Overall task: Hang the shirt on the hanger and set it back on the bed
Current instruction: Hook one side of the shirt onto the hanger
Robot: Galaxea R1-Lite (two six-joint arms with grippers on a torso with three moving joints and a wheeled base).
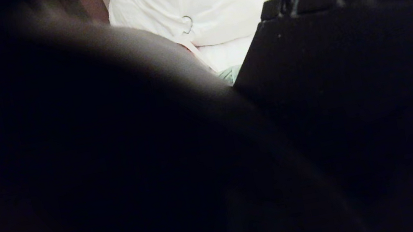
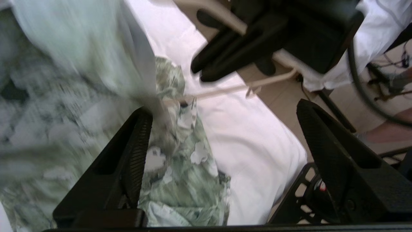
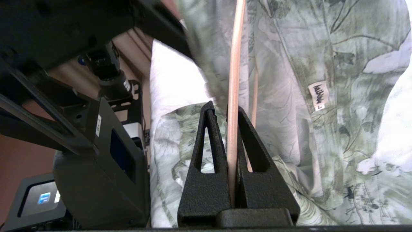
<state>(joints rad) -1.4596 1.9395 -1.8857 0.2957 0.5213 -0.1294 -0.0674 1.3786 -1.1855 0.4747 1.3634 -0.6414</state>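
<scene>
Two dark arms are blocking most of your head view, leaving only a gap where white pillows [image 1: 211, 0] are showing at the far end of the bed [image 2: 257, 145]. A smooth white sheet is covering the bed, and tan floor [image 2: 283, 106] is running alongside its edge.

The hanger [image 3: 235, 64] is being held above the sheet, with its cream bar running straight out from the fingers that are gripping it and passing into the cloth. Its hook [image 1: 188, 24] is showing against the pillows. The shirt [image 3: 289, 64] is hanging around that bar and trailing down onto the sheet, with a white label [image 3: 317, 95] facing outward.

Your right gripper [image 3: 231, 109] is reaching in over the bed's edge, and its jaws are pinching the bar tightly.

Your left gripper [image 2: 222, 108] is pointing down at the bed with its jaws standing well apart. Blurred shirt fabric is lying against one fingertip [image 2: 141, 125], possibly just draped there. You cannot tell from this view whether it is caught.
</scene>
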